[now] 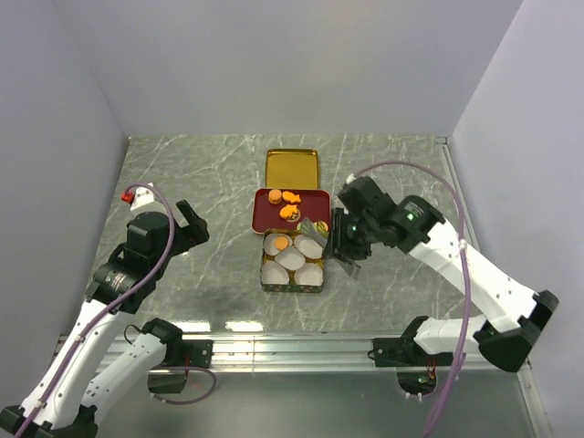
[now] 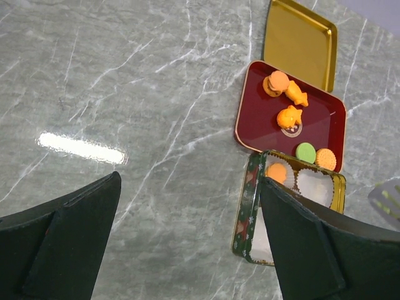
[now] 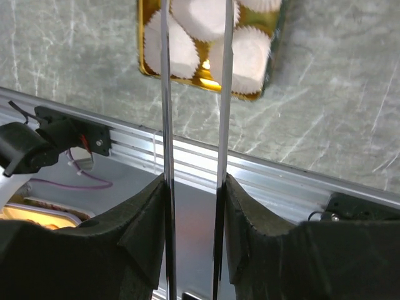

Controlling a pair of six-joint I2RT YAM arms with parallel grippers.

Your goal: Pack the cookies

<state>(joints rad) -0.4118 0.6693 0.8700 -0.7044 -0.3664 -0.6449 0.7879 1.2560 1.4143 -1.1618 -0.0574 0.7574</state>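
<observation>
Cookies lie on a dark red tray (image 2: 256, 119): an orange round (image 2: 275, 83), a fish shape (image 2: 296, 94), another orange piece (image 2: 289, 117), a green round (image 2: 305, 152) and an orange round (image 2: 325, 159). One orange cookie (image 2: 277, 172) sits in a paper cup in the green-sided tin (image 1: 290, 286). My right gripper (image 3: 195, 181) is shut on metal tongs (image 3: 165, 94), whose tips (image 1: 315, 228) hover over the tin's far right corner by the tray. My left gripper (image 2: 187, 187) is open and empty, well left of the tin (image 2: 245, 212).
A gold lid (image 1: 292, 167) lies behind the red tray (image 1: 262, 212). White paper cups (image 3: 247, 56) fill the tin (image 3: 145, 65). An aluminium rail (image 1: 292, 347) runs along the near edge. White walls close in the sides and back.
</observation>
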